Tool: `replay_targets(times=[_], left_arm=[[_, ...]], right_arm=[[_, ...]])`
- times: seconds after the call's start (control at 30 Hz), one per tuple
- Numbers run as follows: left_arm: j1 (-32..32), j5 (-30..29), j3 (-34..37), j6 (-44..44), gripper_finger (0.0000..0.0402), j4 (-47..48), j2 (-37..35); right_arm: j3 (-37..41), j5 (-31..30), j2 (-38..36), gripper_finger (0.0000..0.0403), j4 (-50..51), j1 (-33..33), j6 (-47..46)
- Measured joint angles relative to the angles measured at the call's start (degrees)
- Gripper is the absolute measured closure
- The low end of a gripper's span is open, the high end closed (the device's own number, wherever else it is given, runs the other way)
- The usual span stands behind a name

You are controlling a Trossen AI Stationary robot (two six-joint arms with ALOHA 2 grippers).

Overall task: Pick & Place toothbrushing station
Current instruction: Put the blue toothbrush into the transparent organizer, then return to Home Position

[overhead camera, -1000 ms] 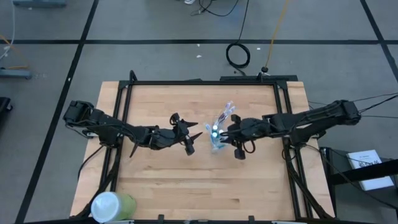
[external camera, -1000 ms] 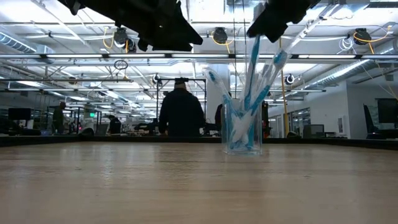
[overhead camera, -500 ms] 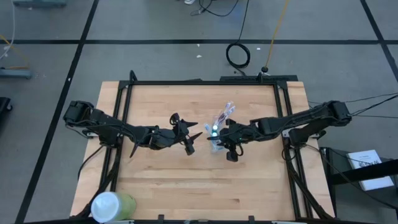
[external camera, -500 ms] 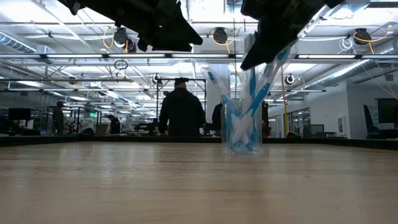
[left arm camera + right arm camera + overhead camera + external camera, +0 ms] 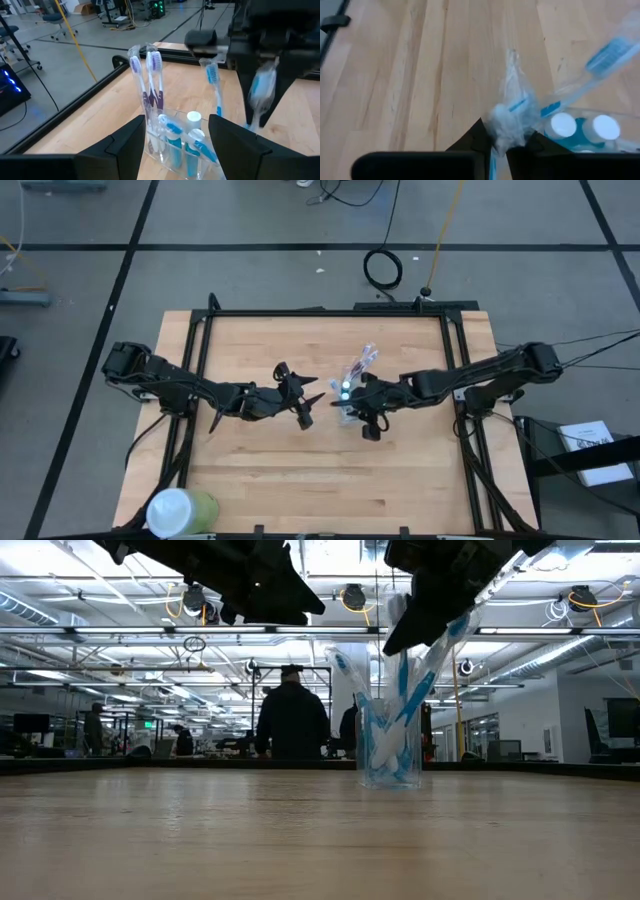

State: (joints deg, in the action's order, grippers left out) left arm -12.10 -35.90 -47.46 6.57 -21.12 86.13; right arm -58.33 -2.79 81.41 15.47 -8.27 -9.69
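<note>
A small clear plastic cup (image 5: 348, 414) stands on the wooden table near its middle. It holds blue-and-white toothbrushes (image 5: 345, 675), two purple-and-white brushes (image 5: 156, 62) and white-capped tubes (image 5: 193, 119). My right gripper (image 5: 354, 397) is just above the cup's rim, shut on a clear-wrapped blue-and-white toothbrush (image 5: 509, 117). My left gripper (image 5: 318, 402) is open and empty, a little to the left of the cup. Its fingers (image 5: 127, 145) face the cup from that side. My right gripper pinches the wrapped toothbrush near its upper, bristle end (image 5: 261, 89) between its two fingers. The fingers come from above, slanting down from the table's right. The brush hangs tilted below them, and its lower part (image 5: 405, 705) reaches down into the cup.
A large pale-green cylindrical container (image 5: 180, 511) stands at the near left corner. Black frame rails (image 5: 330, 311) run along the table's far and side edges. A person (image 5: 291, 720) stands in the room beyond the table.
My right gripper has gone toward the table's left and down, over the cup, carrying the wrapped toothbrush. The brush has sunk lower into the cup and leans more.
</note>
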Motion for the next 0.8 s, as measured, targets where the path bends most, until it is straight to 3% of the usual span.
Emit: replay_targets(times=[0.13, 0.5, 0.67, 0.8], left_arm=[[0.00, 0.00, 0.00, -0.01, 0.0176, 0.01, 0.00], [-0.13, 0.00, 0.00, 0.48, 0.0176, 0.41, 0.00], [-0.39, 0.02, 0.01, 0.83, 0.0176, 1.66, -0.78], [-1.88, -0.04, 0.07, 0.69, 0.0176, 10.87, -7.62]], right_arm=[[0.00, -0.02, -2.58, 0.0333, 0.06, -0.03, 0.39], [0.00, -0.06, -8.10, 0.0193, 0.39, 0.32, -0.07], [0.00, -0.13, -15.47, 0.0174, 0.37, 0.87, -0.11], [0.00, -0.07, -24.78, 0.0172, 1.67, 0.83, -0.11]])
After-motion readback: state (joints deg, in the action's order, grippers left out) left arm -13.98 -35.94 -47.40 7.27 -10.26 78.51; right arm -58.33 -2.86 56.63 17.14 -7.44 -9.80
